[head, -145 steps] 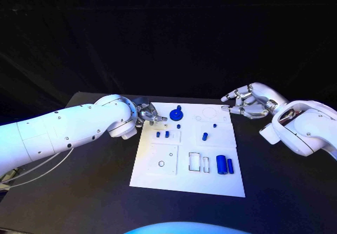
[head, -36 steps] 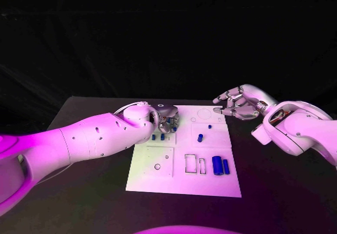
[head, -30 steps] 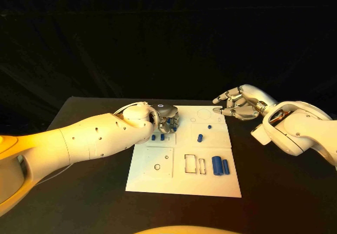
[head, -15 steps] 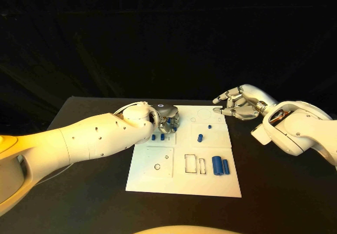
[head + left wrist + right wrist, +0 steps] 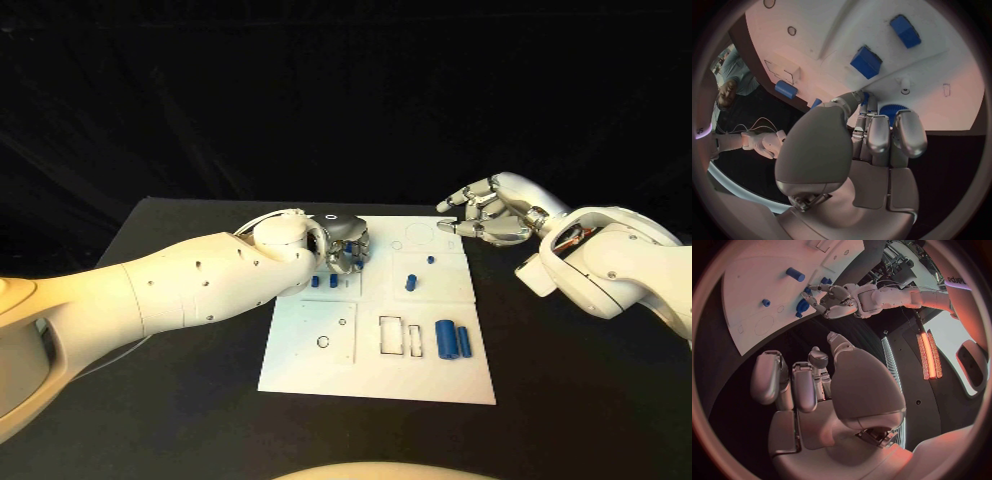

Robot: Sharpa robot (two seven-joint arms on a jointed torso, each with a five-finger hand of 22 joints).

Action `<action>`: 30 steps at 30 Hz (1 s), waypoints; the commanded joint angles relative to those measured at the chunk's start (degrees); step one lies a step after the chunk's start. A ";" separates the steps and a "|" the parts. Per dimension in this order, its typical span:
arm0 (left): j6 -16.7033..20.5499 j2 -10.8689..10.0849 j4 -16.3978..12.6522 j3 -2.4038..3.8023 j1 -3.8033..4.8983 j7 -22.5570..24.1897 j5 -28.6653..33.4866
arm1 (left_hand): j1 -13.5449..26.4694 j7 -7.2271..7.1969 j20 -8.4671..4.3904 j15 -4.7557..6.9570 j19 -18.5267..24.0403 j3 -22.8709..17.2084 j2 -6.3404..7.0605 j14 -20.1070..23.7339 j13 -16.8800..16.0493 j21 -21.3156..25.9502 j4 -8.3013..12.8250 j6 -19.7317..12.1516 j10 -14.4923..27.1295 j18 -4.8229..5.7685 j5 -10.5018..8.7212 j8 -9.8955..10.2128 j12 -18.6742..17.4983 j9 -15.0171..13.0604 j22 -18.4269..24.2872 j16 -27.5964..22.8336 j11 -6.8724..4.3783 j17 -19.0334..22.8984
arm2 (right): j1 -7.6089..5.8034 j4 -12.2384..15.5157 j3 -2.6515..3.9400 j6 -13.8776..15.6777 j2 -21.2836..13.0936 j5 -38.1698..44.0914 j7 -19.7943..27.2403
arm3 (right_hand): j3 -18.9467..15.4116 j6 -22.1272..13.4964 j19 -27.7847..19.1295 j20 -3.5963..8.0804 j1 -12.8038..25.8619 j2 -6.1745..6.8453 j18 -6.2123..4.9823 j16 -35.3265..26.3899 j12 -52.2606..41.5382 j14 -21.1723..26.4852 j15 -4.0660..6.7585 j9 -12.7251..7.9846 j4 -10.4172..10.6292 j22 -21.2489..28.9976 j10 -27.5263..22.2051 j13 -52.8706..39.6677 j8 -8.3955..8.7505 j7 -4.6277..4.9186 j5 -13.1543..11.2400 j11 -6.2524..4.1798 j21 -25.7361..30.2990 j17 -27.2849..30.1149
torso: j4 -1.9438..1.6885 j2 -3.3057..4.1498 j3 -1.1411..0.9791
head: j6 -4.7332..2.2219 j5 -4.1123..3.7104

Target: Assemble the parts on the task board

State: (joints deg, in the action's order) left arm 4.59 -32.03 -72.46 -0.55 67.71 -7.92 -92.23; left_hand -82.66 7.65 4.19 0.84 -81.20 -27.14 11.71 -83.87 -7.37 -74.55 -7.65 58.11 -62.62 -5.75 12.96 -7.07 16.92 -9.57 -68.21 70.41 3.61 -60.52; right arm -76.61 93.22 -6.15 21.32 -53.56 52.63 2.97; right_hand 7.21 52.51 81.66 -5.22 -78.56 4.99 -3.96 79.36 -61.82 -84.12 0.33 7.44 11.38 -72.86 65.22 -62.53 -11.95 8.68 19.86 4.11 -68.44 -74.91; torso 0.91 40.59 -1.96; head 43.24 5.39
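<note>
The black table carries the white task board. At its near end two blue cylinders lie side by side; farther up sit two small blue blocks and a blue peg. Beyond them the left hand rests on the board's far left part. The left wrist view shows its fingertips at a small blue piece, with a round blue disc behind the fingers. The right hand hovers off the far right corner, fingers curled on nothing. Dark drapes hang behind.
</note>
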 commanded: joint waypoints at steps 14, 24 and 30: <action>0.40 0.06 0.25 -0.05 -0.14 0.55 0.42 | -2.33 -0.70 -0.78 0.90 -0.37 -3.93 -2.69 -0.26 -0.81 -1.20 4.62 6.68 -6.36 1.15 -3.18 -1.42 -1.21 -0.79 -1.26 0.74 -0.79 0.74 | 0.01 0.03 0.02 -0.06 0.01 0.05 0.25 | 0.23 0.05 0.04 0.00 0.03 -0.21 -0.81 0.26 -0.29 -2.85 0.28 -0.08 0.06 -0.09 0.00 -0.05 -0.17 0.16 0.27 -0.21 -0.31 -5.82 | 0.04 0.00 -0.02 | -0.10 -0.13; 2.69 -0.23 -0.12 0.02 -0.15 1.58 1.95 | -0.78 -0.64 -0.86 0.89 -0.35 -4.72 -2.21 -0.22 -1.05 -1.33 5.42 7.34 -7.21 1.18 -3.29 -0.95 -2.43 -0.74 -1.40 0.87 -0.81 1.00 | 0.01 -0.02 0.02 0.02 -0.02 0.05 0.33 | 0.23 0.05 0.04 0.00 0.03 -0.21 -0.81 0.26 -0.29 -2.85 0.28 -0.08 0.06 -0.09 0.00 -0.05 -0.17 0.16 0.27 -0.21 -0.31 -5.82 | -0.04 -0.04 -0.01 | -0.37 -0.20; 3.20 -1.37 -1.23 0.84 -0.14 1.45 3.46 | 0.04 -0.64 -0.85 0.88 -0.34 -4.54 -2.04 -0.22 -1.12 -1.34 5.38 7.47 -7.37 1.18 -3.32 -0.76 -2.88 -0.72 -1.42 0.93 -0.80 1.08 | 0.01 -0.21 0.02 0.04 -0.02 0.05 0.34 | 0.23 0.05 0.04 0.00 0.03 -0.21 -0.81 0.26 -0.29 -2.85 0.28 -0.08 0.06 -0.09 0.00 -0.05 -0.17 0.16 0.27 -0.21 -0.31 -5.82 | -0.14 -0.13 -0.01 | -0.63 -0.19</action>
State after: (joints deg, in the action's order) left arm 6.62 -33.16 -73.32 0.17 67.54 -7.22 -90.51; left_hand -83.09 7.12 3.78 1.46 -81.61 -31.88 9.61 -84.09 -8.52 -75.58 -2.39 65.19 -69.79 -5.20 9.74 -8.05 14.28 -10.28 -69.58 71.22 2.79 -59.50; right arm -76.61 93.08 -6.15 21.33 -53.59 52.62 3.00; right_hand 7.21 52.41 81.66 -5.22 -78.56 4.99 -3.96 79.36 -61.82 -84.12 0.33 7.44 11.38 -72.89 65.23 -62.52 -11.95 8.59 19.86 4.12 -68.44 -74.91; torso 0.84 40.52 -1.98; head 42.75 5.17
